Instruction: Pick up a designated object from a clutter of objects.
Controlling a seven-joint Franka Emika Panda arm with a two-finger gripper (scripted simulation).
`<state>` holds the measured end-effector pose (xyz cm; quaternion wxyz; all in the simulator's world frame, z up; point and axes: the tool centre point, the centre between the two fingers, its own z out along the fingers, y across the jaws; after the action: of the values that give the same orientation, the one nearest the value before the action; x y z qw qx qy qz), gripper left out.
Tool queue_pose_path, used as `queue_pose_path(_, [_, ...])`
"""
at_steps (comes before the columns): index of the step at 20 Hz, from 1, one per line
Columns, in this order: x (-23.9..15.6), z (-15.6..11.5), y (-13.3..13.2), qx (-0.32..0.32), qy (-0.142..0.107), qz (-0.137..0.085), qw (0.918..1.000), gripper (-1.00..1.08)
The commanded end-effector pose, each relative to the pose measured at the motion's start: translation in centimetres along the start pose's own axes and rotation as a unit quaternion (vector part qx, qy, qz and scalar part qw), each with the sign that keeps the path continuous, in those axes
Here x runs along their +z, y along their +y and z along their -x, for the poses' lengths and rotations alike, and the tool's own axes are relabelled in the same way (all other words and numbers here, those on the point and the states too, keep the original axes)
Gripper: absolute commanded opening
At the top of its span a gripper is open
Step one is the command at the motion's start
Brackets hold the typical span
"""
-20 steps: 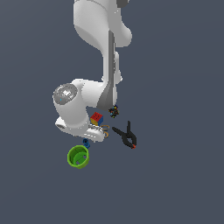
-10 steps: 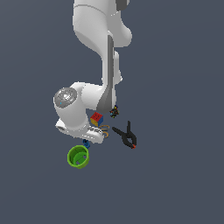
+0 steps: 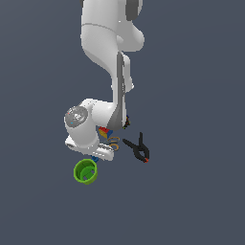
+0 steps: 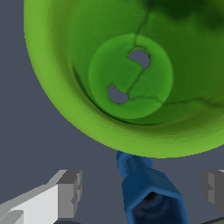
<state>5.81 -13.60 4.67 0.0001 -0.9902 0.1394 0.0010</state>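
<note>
The designated object, a tiny blue stubby piece (image 4: 146, 188), lies right beside the rim of the green cup (image 4: 131, 74). My gripper (image 4: 142, 192) is open and straddles it, with one grey finger (image 4: 70, 192) on each side and a gap between each pad and the piece. In the exterior view the gripper (image 3: 95, 156) hangs low just above the green cup (image 3: 85, 171), and only a sliver of the blue piece (image 3: 94, 159) shows under the hand. The rest of the clutter lies to the exterior view's right of the hand.
A red-yellow-blue cube (image 3: 105, 131) and scissors with tan handles (image 3: 114, 141) sit partly behind the hand. A black spring clamp (image 3: 139, 149) lies further to the exterior view's right. A small dark figure (image 3: 126, 123) shows beside the arm.
The hand has sunk slightly toward the blue piece next to the cup. The objects have not moved.
</note>
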Motion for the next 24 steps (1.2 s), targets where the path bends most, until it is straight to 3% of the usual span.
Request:
queue_pose_path(1, [0.4,-0.1,0.0,0.000,0.001,0.000,1.0000,1.00])
queue_pose_path(2, [0.4,-0.1,0.0,0.000,0.001,0.000,1.0000,1.00])
queue_pose_path(3, [0.4,-0.1,0.0,0.000,0.001,0.000,1.0000,-1.00])
queue_pose_path(16, [0.2,-0.1,-0.2,0.000,0.001,0.000,1.0000,-1.00])
queue_pose_path(24, [-2.9,0.6,-2.9,0.000,0.001,0.000,1.0000,-1.00])
